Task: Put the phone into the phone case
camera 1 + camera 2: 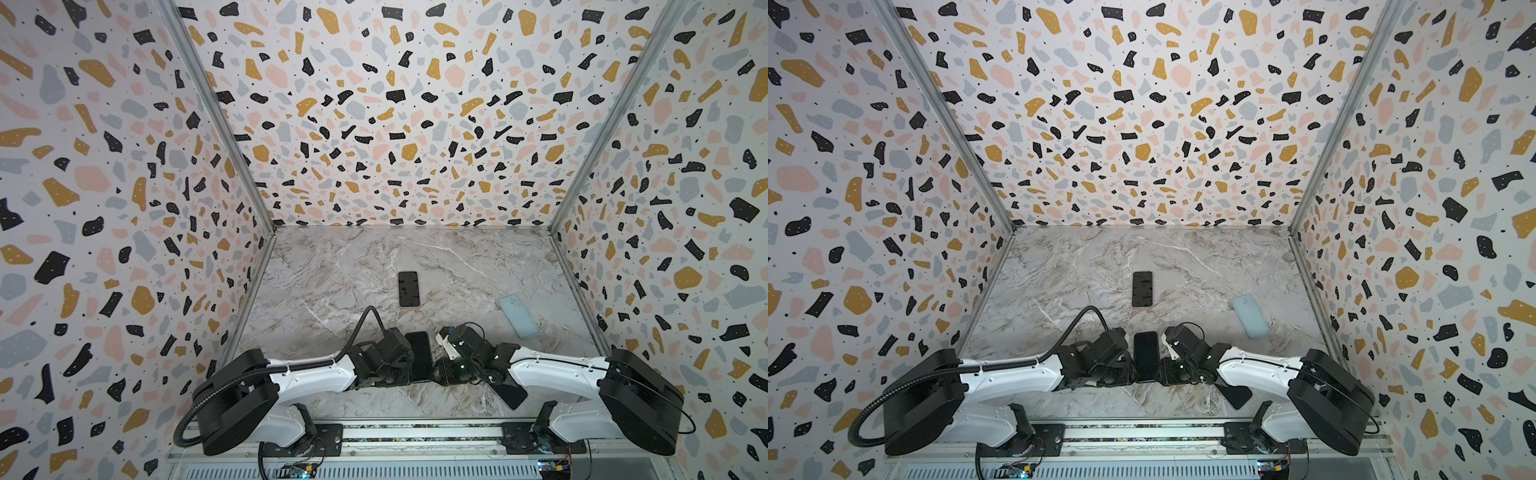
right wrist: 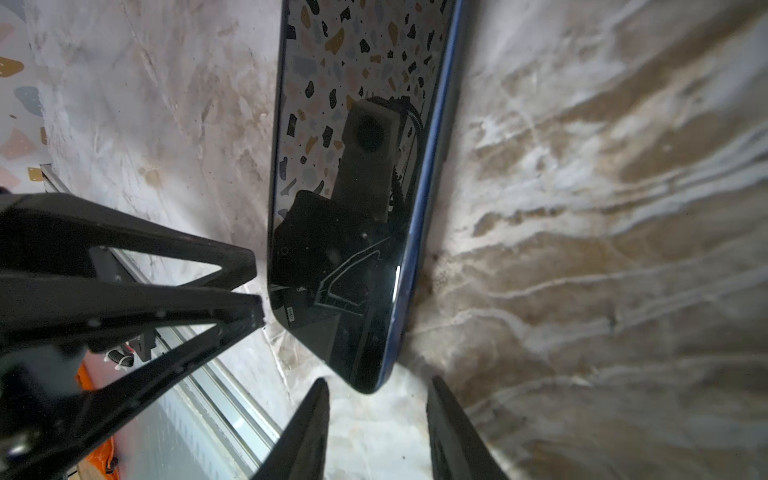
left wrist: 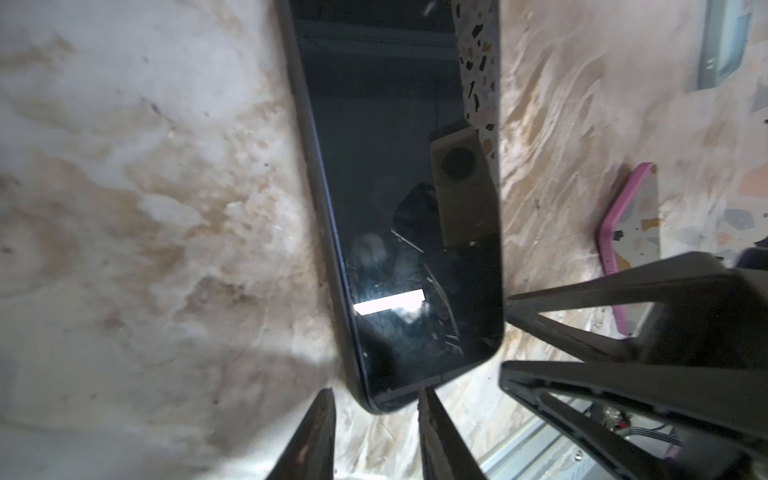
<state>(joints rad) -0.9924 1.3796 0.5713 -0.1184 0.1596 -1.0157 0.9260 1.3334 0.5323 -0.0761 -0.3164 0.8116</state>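
L gripper (image 3: pixel 376 395): my jaws sit a narrow gap apart, gripping nothing.
Phone: black glossy phone w/ blue rim (image 1: pixel 419 357) lies flat, screen up, btwn both grippers. Its end is just ahead of L tips.
R gripper (image 2: pixel 379 380): I see jaws slightly apart, empty. Phone corner is just ahead.
Case: pale blue phone case (image 1: pixel 519 316) lies flat, further right and back, apart from phone.
Surface: grey-brown marble-look tabletop (image 1: pixel 332 270).
Room: terrazzo-patterned walls (image 1: pixel 104 187) on 3 sides.

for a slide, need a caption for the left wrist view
dark phone flat on the marble table, open left gripper at its end, right gripper alongside
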